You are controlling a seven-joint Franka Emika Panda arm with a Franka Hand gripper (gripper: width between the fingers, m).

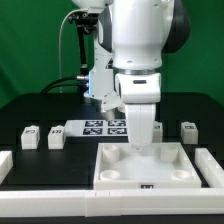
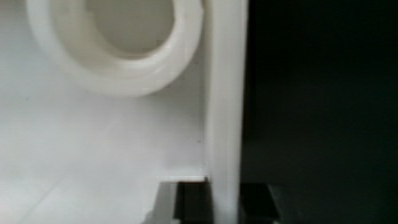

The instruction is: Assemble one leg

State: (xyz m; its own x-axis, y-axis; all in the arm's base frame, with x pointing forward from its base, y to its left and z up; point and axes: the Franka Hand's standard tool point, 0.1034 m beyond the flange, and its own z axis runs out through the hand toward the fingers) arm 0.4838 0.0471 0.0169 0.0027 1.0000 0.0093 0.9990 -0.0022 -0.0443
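One leg (image 1: 188, 128) lies nearest, right of my gripper (image 1: 141, 142) in frame; jaw state I cannot tell.

From the tray-like piece (image 1: 103, 165), the marker board (image 1: 105, 127) lies at 11 o'clock, 2 legs (image 1: 56, 137) at 10, 1 leg at 1, 1 leg (image 1: 188, 128) at 2.

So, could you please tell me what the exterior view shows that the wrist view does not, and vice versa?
Only the exterior view shows the gripper lowered over the large white square piece, the marker board, and four loose posts: one leg and another on the exterior view's left, two more on its right. Only the wrist view shows a round socket in close detail. Both share the large white square piece and the black table.
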